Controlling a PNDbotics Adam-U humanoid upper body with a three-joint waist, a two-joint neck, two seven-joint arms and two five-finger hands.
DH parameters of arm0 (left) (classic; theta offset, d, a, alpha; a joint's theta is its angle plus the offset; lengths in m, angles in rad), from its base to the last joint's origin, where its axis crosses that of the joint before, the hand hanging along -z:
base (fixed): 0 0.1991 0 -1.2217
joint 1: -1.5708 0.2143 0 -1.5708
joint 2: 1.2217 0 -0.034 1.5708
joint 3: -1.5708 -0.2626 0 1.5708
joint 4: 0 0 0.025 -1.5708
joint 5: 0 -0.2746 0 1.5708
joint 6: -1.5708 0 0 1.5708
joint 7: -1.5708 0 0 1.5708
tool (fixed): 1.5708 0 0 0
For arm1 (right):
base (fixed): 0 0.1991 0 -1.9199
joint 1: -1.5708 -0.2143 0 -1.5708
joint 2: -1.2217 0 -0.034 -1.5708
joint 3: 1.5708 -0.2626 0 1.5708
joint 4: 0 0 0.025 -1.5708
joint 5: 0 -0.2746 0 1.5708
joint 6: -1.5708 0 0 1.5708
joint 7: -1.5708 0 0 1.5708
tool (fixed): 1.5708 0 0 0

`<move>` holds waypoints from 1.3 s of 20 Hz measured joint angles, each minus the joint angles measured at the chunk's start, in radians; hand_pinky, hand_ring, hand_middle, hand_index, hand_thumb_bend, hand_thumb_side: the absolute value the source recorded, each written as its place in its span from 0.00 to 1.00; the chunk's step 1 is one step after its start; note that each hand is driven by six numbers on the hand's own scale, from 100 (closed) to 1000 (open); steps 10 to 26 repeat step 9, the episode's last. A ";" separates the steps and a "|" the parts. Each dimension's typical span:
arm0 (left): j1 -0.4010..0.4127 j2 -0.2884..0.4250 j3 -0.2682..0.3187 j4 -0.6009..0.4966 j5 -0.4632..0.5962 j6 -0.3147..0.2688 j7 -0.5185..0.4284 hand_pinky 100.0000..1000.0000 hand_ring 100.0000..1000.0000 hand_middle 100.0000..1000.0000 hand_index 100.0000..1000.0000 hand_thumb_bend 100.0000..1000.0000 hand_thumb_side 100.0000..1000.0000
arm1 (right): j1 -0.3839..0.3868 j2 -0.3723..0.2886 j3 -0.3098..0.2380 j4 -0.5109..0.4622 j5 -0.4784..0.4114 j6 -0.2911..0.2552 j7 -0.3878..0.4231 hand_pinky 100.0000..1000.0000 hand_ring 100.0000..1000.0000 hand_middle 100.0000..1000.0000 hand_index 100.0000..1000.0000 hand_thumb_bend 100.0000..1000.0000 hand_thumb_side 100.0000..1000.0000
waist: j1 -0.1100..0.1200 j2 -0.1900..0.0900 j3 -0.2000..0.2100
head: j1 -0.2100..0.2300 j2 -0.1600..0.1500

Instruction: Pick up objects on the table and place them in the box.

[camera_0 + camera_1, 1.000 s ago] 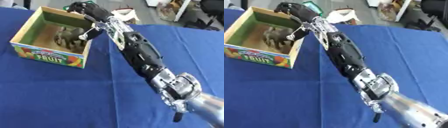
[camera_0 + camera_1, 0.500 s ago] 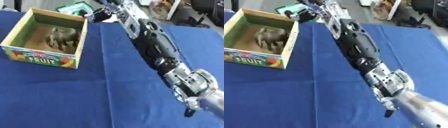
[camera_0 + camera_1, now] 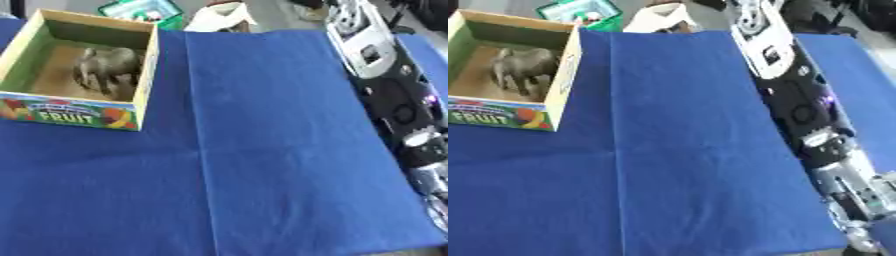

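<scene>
A cardboard box [image 3: 80,113] with "FRUIT" printed on its front wall stands at the far left of the blue cloth. A grey toy elephant [image 3: 107,70] stands upright inside it. My right arm [image 3: 386,75], black with a white plate, stretches along the right side of the cloth up to the top edge. Its hand lies beyond the edge of both views. My left hand shows in neither view.
The blue cloth [image 3: 262,160] covers the table, with a crease running down its middle. Past the far edge lie a green packet [image 3: 579,10] and a white object [image 3: 658,17]. The cloth's front edge shows at the lower right.
My right arm has swung from above the box to the right side, and its hand has left the view. The elephant stays in the box. The camera has also shifted.
</scene>
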 measured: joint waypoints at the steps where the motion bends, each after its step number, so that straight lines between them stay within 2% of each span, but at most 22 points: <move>1: 0.001 0.000 0.003 0.000 0.000 0.001 0.002 0.55 0.43 0.43 0.61 0.22 0.54 | 0.040 0.000 -0.015 -0.028 -0.025 0.013 -0.016 0.56 0.79 0.74 0.82 0.00 0.01 | 0.001 0.001 -0.006 | 0.006 0.000; 4: 0.009 -0.001 0.010 0.000 -0.002 0.004 0.009 0.55 0.43 0.43 0.61 0.22 0.55 | 0.148 0.005 -0.056 -0.101 -0.073 0.040 -0.056 0.56 0.81 0.74 0.82 0.00 0.02 | 0.004 0.007 -0.022 | 0.026 0.000; 9: 0.025 -0.001 0.022 0.000 -0.008 0.009 0.018 0.55 0.43 0.43 0.61 0.22 0.55 | 0.288 0.051 -0.113 -0.188 -0.091 0.060 -0.108 0.55 0.82 0.74 0.82 0.00 0.05 | 0.004 0.011 -0.046 | 0.053 0.000; 26: 0.025 -0.001 0.022 0.000 -0.008 0.009 0.018 0.55 0.43 0.43 0.61 0.22 0.55 | 0.288 0.051 -0.113 -0.188 -0.091 0.060 -0.108 0.55 0.82 0.74 0.82 0.00 0.05 | 0.004 0.011 -0.046 | 0.053 0.000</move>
